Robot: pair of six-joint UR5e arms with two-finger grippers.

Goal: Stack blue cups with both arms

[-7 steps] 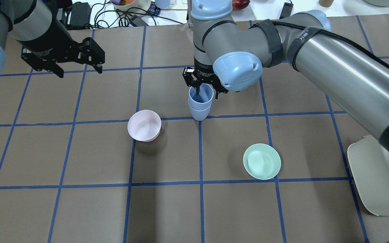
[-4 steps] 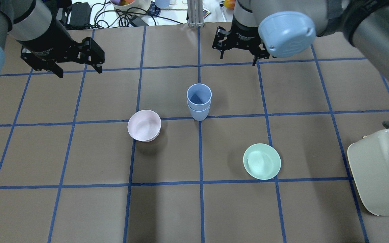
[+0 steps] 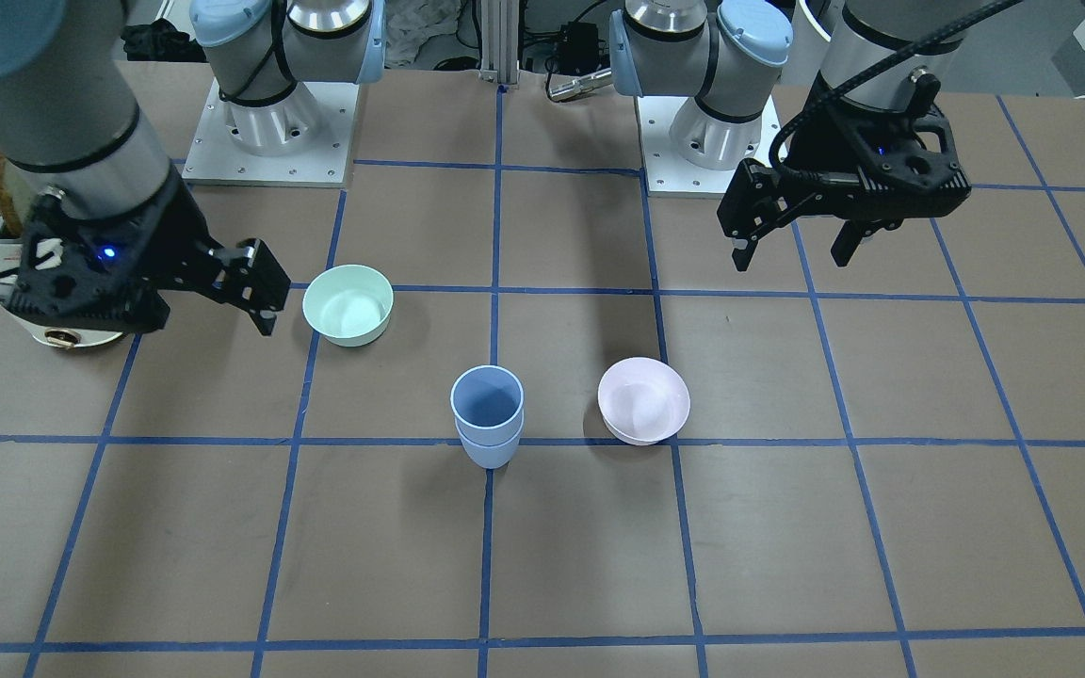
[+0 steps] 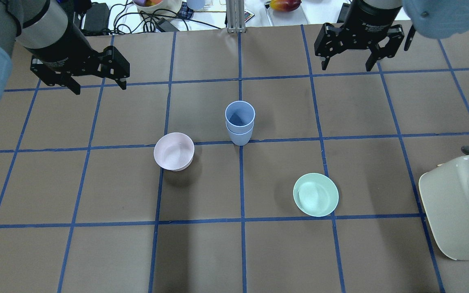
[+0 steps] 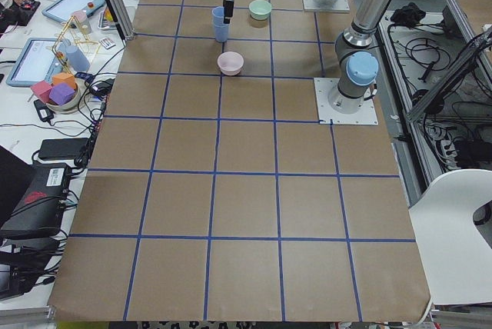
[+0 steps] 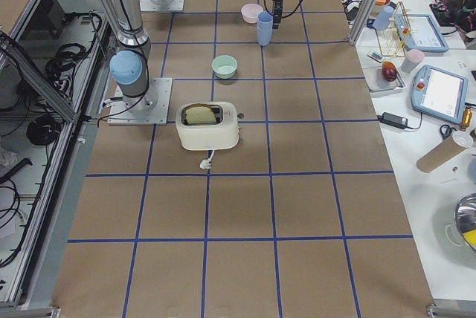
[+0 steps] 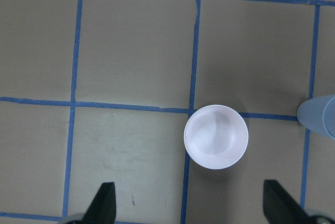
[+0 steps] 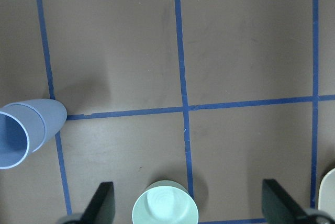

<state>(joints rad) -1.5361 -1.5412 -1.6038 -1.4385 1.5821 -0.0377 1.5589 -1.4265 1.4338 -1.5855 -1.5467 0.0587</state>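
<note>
The two blue cups (image 4: 239,122) stand nested one inside the other, upright near the table's middle; they also show in the front view (image 3: 487,414) and at the left edge of the right wrist view (image 8: 26,130). My right gripper (image 4: 346,66) is open and empty, raised over the far right part of the table, well apart from the cups. My left gripper (image 4: 99,87) is open and empty, raised at the far left; it also shows in the front view (image 3: 792,256). The left wrist view catches only the cups' edge (image 7: 319,116).
A pale pink bowl (image 4: 174,151) sits just left of the cups. A mint-green bowl (image 4: 315,194) sits nearer and to the right. A cream toaster (image 4: 458,211) stands at the right edge. Cables and clutter lie beyond the far edge.
My right gripper has let go of the upper cup, risen and moved away to the far right. The cups stay nested in place. The left gripper has barely shifted.
</note>
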